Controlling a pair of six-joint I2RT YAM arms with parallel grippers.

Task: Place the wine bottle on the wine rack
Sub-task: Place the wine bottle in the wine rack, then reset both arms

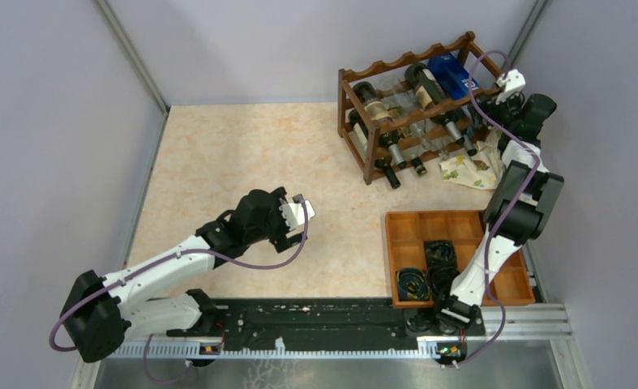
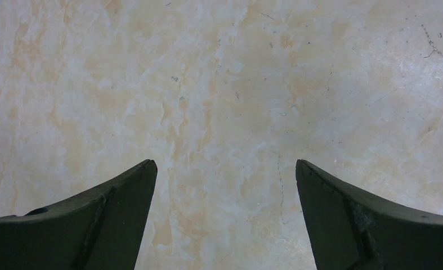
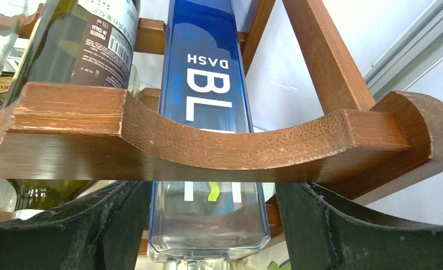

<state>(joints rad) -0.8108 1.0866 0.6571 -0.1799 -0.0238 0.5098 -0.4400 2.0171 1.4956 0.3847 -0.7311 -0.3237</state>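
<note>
The wine bottle (image 1: 449, 74) is blue glass with white lettering and lies in the top tier of the dark reddish-brown wine rack (image 1: 404, 61) at the back right. In the right wrist view the bottle (image 3: 207, 84) passes behind a scalloped rail of the rack (image 3: 207, 149). My right gripper (image 3: 207, 188) straddles the bottle's near end with its fingers (image 3: 117, 225) on either side. A narrow gap shows at the right finger. In the top view the right gripper (image 1: 484, 91) is at the rack's right end. My left gripper (image 2: 224, 163) is open and empty over bare table, in the top view at mid-left (image 1: 281, 217).
Several dark bottles (image 1: 380, 109) fill the rack's other slots. A patterned cloth (image 1: 469, 170) lies in front of the rack. A flat wooden compartment tray (image 1: 417, 231) holding cable coils sits near the right arm's base. Walls close in the table on the left, back and right.
</note>
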